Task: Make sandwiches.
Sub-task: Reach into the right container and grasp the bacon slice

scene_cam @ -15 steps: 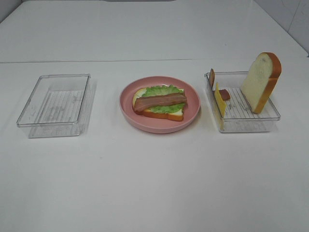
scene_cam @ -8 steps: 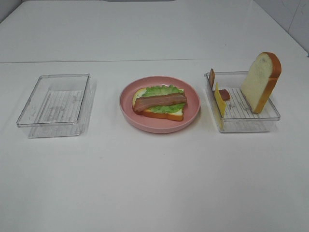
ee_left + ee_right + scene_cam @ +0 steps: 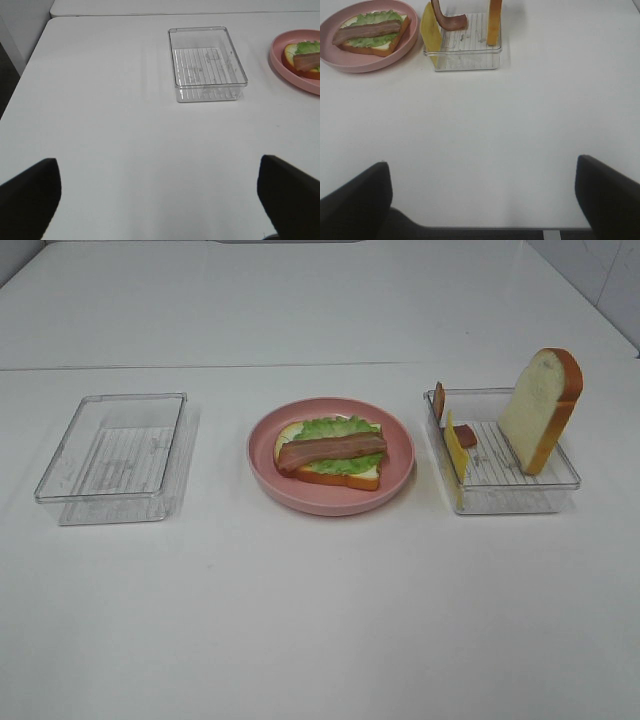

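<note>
Ahead of the right gripper (image 3: 481,164), well apart across bare table, stands the right tray (image 3: 465,60) with the parts left to add: cheese (image 3: 430,30) on edge against the wall nearest the plate (image 3: 370,67), spare bacon (image 3: 447,20) curled beside it, and bread (image 3: 494,22) upright at the far side. Both of this gripper's fingers sit wide apart, holding nothing. The bread shows it only a thin crust edge, its long axis vertical, so jaws spread sideways would likely close across its thickness with no wrist turn. The cheese stands skewed to the approach, which may call for some twist. Further off, to the tray's plate side, the sandwich (image 3: 330,455) lies as an open stack of bread, lettuce and bacon, not yet capped. The left gripper (image 3: 157,162) is likewise spread and unladen. Ahead of it lies the left tray (image 3: 210,92), showing none of the parts, with the plate to its right. So the right arm is clearly the nearer one for the coming pick.
</note>
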`<state>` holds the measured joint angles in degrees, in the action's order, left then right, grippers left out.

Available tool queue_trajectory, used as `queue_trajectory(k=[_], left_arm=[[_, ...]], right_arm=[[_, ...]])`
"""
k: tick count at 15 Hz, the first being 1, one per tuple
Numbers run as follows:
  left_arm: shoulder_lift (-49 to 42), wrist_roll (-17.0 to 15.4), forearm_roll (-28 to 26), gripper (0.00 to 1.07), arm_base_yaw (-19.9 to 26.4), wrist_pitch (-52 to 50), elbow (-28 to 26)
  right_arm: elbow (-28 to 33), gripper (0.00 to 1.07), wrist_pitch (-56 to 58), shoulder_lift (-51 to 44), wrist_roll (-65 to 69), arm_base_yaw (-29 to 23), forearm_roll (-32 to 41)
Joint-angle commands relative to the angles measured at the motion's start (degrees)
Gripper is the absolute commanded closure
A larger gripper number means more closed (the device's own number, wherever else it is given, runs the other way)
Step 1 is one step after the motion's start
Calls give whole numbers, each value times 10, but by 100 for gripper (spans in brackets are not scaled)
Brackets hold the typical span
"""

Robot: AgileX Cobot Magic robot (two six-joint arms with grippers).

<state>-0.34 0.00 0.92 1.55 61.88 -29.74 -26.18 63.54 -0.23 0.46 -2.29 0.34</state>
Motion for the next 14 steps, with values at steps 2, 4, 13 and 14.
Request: queue_trajectory(k=[2, 4, 13, 14], left_arm=[[-9, 0, 0, 4, 2, -6, 2], [-9, 0, 0, 4, 2, -6, 2], [-9, 0, 0, 4, 2, -6, 2], [-9, 0, 0, 4, 2, -6, 2]], right_arm=[[-5, 11, -4, 2, -5, 2, 6], [-19, 11, -11, 31, -5, 2, 6], [-61, 11, -164, 346, -12, 2, 4], [-65, 11, -165, 364, -18, 2, 4]])
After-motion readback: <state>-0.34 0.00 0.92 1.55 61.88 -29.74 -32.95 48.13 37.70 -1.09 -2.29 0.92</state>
